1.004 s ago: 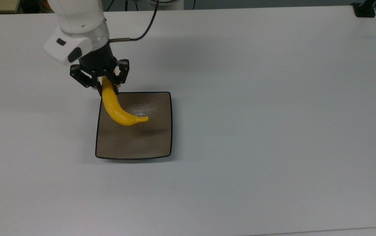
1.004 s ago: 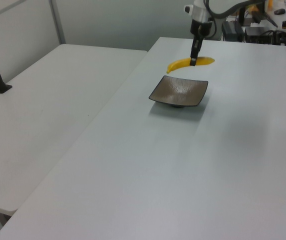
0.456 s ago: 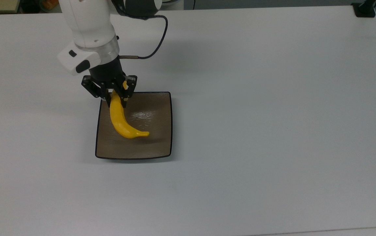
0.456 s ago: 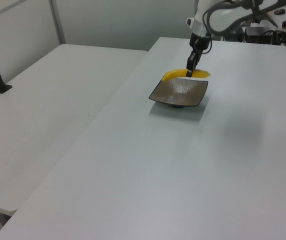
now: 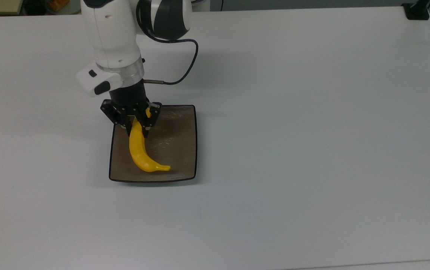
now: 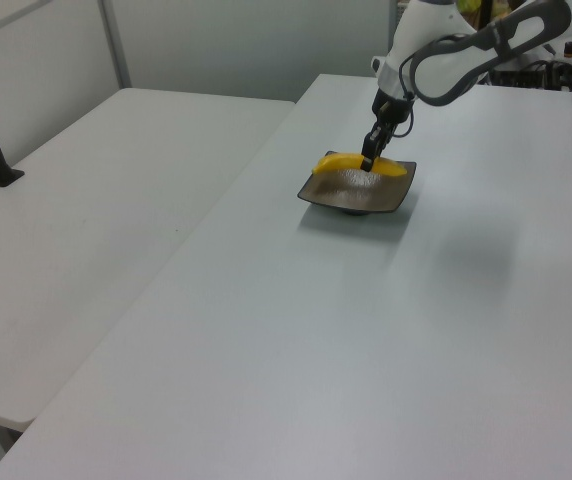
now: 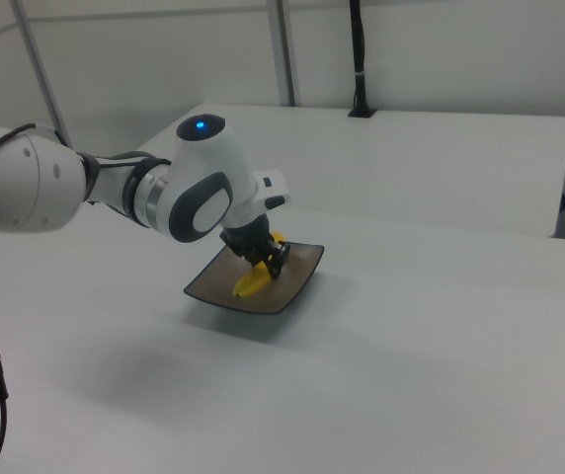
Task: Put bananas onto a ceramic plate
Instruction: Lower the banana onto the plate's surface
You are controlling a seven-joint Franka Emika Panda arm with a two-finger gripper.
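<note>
The black two-finger gripper (image 5: pixel 136 125) clamps the middle of the glossy curved yellow banana (image 5: pixel 141 152), which hangs over the square brown ceramic plate (image 5: pixel 177 150) on the white table (image 5: pixel 312 131)

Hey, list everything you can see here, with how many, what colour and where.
banana: one, bright yellow, over the plate, held around its middle by the gripper, tip pointing to the top view's lower right
plate: one, square, brown with a dark rim, on the table, left of centre in the top view
table: one, white, under the plate
second table: one, white, at the left view's left
post: one, black, at the far table edge in the right view
cable: one, black, looping from the arm's wrist
arm: one, white with black joints, reaching down over the plate
gripper: one, black, shut on the banana
</note>
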